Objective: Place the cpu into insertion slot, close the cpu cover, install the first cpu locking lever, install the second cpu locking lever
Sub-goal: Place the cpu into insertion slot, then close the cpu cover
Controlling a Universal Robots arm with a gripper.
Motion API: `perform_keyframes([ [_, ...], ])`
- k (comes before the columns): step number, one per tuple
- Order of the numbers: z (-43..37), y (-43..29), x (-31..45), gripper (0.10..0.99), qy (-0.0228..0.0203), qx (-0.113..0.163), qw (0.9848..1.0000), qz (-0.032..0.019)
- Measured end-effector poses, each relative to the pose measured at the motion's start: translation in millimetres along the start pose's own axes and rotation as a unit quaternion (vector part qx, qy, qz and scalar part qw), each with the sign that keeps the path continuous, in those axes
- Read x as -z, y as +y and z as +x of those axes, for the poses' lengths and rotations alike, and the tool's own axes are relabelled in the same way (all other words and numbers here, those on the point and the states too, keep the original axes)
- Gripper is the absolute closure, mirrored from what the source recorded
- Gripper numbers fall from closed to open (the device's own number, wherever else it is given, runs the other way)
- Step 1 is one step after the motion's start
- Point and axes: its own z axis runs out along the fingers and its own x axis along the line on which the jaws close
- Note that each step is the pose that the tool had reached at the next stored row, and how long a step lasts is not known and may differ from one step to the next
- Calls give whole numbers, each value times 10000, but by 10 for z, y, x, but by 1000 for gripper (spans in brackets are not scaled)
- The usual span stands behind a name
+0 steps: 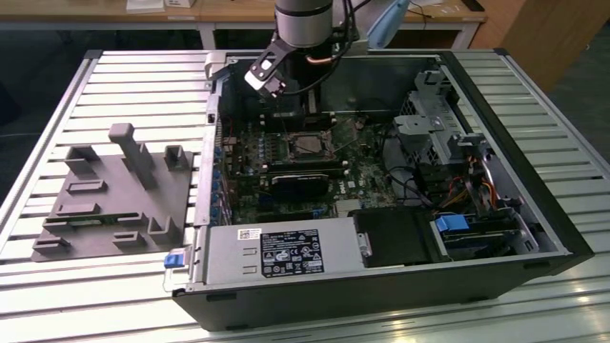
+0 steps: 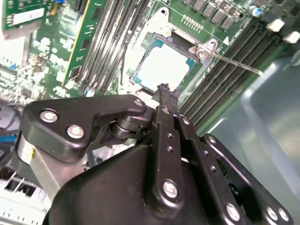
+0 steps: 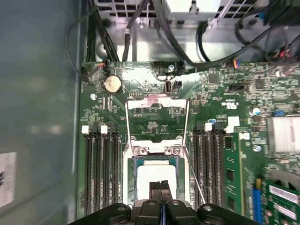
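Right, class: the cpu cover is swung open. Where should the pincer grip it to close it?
Probably the free cross-bar of the cpu cover, opposite its hinge at the insertion slot. Come from above, one finger through the window: the frame is thin, and that edge gives the most leverage.

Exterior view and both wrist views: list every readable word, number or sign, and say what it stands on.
One can be read: the UL mark on the green circuit board.
Black label on the grey power-supply box: print too small.
White sticker on that box: blurred.
White label on the case wall, first wrist view: blurred.
Other white markings on the green circuit board: too small.
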Motion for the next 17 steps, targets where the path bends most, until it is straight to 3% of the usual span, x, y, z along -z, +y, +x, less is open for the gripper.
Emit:
perform_keyframes([
  [3, -1, 8, 68, 984, 0, 0, 10000, 0],
  [17, -1, 9, 76, 984, 0, 0, 10000, 0],
])
